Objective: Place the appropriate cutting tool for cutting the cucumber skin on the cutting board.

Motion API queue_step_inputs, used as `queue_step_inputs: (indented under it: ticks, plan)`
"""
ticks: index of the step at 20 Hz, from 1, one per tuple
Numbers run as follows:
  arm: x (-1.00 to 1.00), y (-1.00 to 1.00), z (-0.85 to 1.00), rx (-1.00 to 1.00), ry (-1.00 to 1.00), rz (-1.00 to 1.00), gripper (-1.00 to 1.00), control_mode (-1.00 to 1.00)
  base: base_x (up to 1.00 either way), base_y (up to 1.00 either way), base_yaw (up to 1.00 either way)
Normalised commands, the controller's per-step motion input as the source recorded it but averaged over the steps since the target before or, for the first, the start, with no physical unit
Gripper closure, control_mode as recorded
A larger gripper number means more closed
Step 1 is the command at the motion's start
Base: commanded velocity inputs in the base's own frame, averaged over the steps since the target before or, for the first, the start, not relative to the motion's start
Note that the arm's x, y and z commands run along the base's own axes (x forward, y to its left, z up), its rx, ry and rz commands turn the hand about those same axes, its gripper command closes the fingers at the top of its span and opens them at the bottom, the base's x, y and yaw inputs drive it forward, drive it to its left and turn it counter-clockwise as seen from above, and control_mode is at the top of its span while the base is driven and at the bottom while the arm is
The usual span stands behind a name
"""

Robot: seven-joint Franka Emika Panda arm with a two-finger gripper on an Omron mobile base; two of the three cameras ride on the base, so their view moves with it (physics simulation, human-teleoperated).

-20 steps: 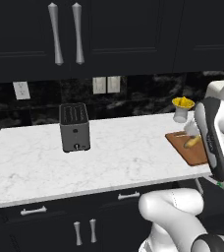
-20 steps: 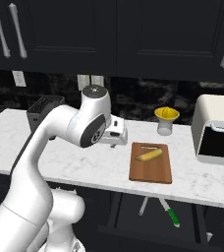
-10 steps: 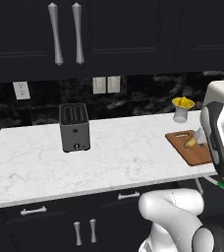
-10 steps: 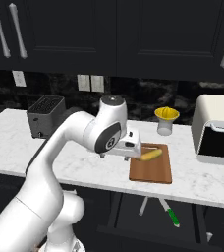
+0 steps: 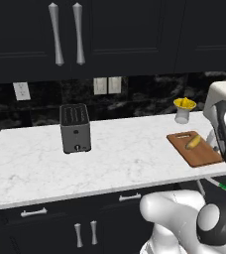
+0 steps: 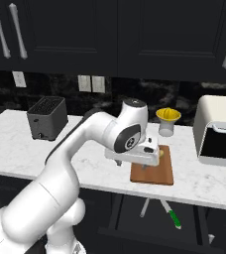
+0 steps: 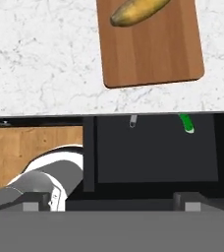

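Hovering over the counter edge by the cutting board [image 7: 151, 54]
The cucumber [image 7: 136, 12] lies on the board; a green-handled tool [image 7: 185, 123] sits in the open drawer [image 7: 153, 147] below. The gripper is open

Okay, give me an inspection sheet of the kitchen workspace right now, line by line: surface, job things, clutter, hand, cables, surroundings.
Surface: white marble counter, open drawer below its front edge.
Job's things: cucumber lies on the cutting board; a green-handled tool and a second grey-handled tool lie in the drawer.
Clutter: toaster, yellow-topped cup, white appliance.
Hand: hand over the board's near end; jaws open.
Cables: nothing seen.
Surroundings: dark cabinets, wall outlets.
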Motion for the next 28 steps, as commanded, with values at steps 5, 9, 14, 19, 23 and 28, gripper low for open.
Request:
queue_step_inputs:
  ticks: [5,9,14,19,23,28]
  plan:
    - [-0.20,-0.31,-0.58,0.00,0.02,-0.01,-1.00,-1.00,0.00,0.00,0.00]
    - [-0.43,-0.36,-0.74,0.00,0.00,0.00,-1.00,-1.00,0.00,0.00,0.00]
    - [-0.57,-0.19,-0.65,0.00,0.00,0.00,-1.00,-1.00,0.00,0.00,0.00]
    - [-0.07,-0.49,-0.46,0.00,0.07,0.00,-1.00,-1.00,0.00,0.00,0.00]
    - [-0.06,-0.34,-0.51,0.00,0.08,0.00,-1.00,-1.00,0.00,0.00,0.00]
    - [0.08,-0.08,-0.61,0.00,0.04,0.00,-1.00,-1.00,0.00,0.00,0.00]
